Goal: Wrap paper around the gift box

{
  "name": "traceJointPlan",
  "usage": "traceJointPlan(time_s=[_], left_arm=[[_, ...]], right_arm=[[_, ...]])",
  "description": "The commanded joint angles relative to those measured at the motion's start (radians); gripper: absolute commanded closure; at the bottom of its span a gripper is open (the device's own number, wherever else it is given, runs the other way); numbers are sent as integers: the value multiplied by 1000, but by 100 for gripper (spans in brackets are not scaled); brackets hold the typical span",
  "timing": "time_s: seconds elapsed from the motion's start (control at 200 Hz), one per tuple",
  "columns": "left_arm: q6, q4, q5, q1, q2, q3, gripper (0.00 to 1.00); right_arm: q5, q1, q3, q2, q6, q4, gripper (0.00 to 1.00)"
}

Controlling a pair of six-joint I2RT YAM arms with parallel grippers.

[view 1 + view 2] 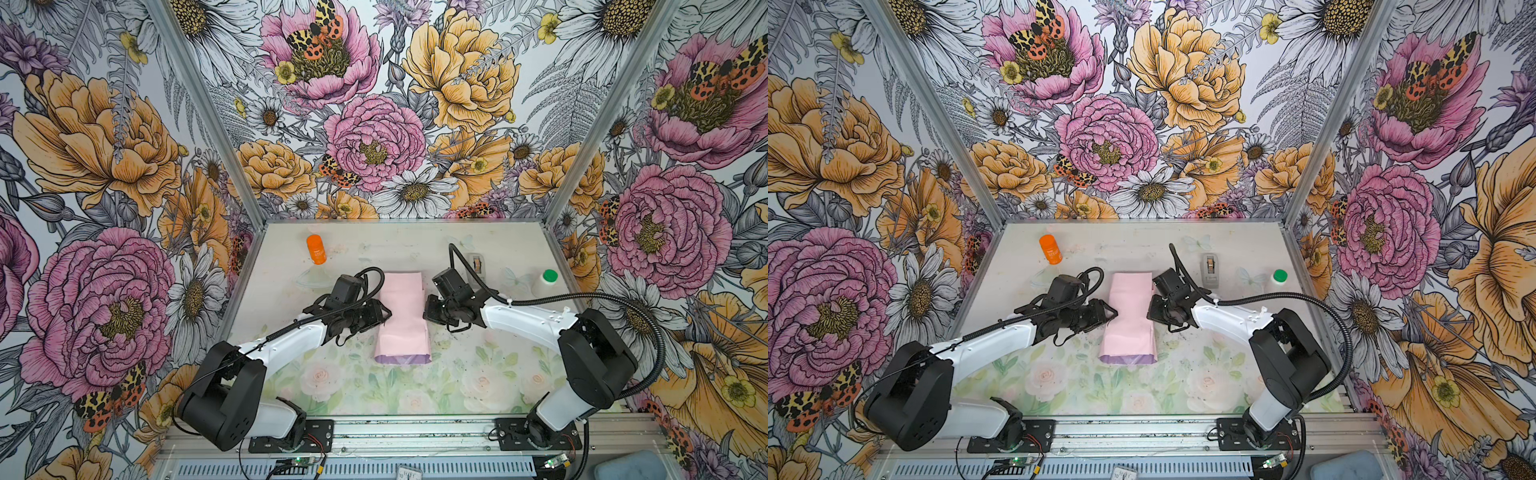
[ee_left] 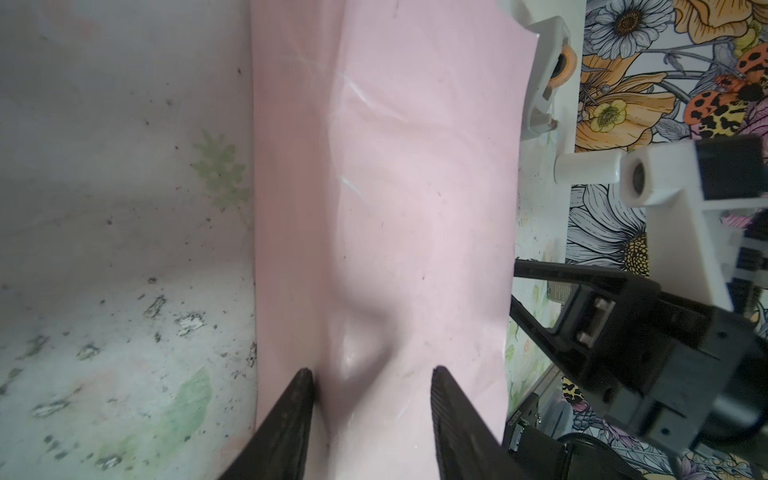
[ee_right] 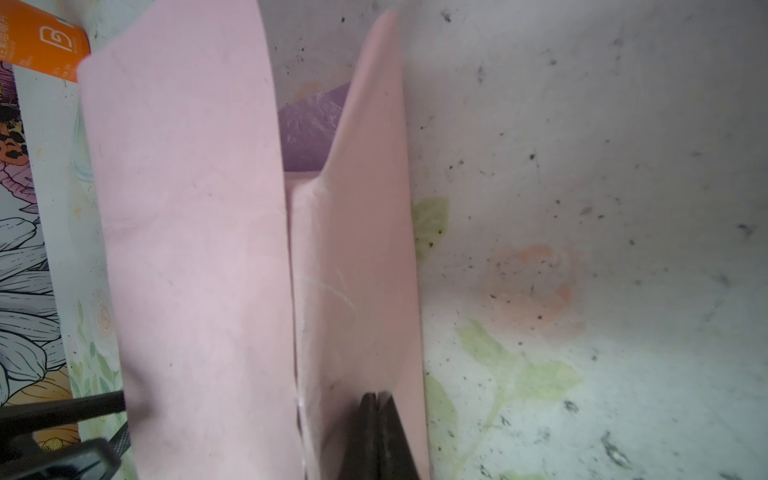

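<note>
1. Left wrist view first: my left claw (image 2: 374,395) has its jaws parted. Both tips are down on the pale pink face of the paper (image 2: 415,187), and a soft ridge of it bulges up between them.
2. From this angle I can't tell whether those tips are squeezing the ridge or just resting either side of it.
3. Over to the right wrist view: my right claw (image 3: 376,401) is closed tight, tips together. It sits right against a pink flap that stands up on edge, with a wedge of the lilac side showing beyond.
4. In both top views the paper lies folded into a long bundle in the middle of the desk (image 1: 478,374), pink side out, with one claw at each long side.
5. A lilac strip peeks out at the bundle's near end.
6. The gift box is out of sight, probably under those folds.
7. Farther back, an orange bottle (image 1: 316,249) sits on the left. A grey tape dispenser (image 1: 1210,270) and a green-capped white bottle (image 1: 547,281) sit on the right, all apart from the paper.
</note>
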Motion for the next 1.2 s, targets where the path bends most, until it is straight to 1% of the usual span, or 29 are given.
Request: traceJointPlan(time_s=[0.0,0.1,0.32,0.45,0.525,0.585,0.735,0.871,1.076,1.196], left_arm=[[8,6,-2,-6,-3,36,52],[13,-8,-13,-7,-12,47,52],[60,-115,-73,13,-65,81,52],[69,-119,-88,27,-114,85,57],[86,-107,-78,27,-114,92,63],[97,-70,-42,24,-97,93,67],[119,11,16,-7,-25,113,71],[148,50,31,-36,47,141,72],[168,149,63,-44,130,152,75],[180,163,75,-58,177,156,76]], right_arm=[[28,14,-11,-41,29,23,100],[40,17,-19,-51,41,23,100],[54,17,-34,-51,46,23,100],[56,17,-34,-50,46,22,100],[59,17,-33,-49,47,23,100],[58,17,-31,-47,45,22,100],[58,17,-32,-47,46,23,100],[58,17,-34,-48,47,23,100],[61,17,-44,-52,52,23,100],[61,19,-45,-52,55,25,100]])
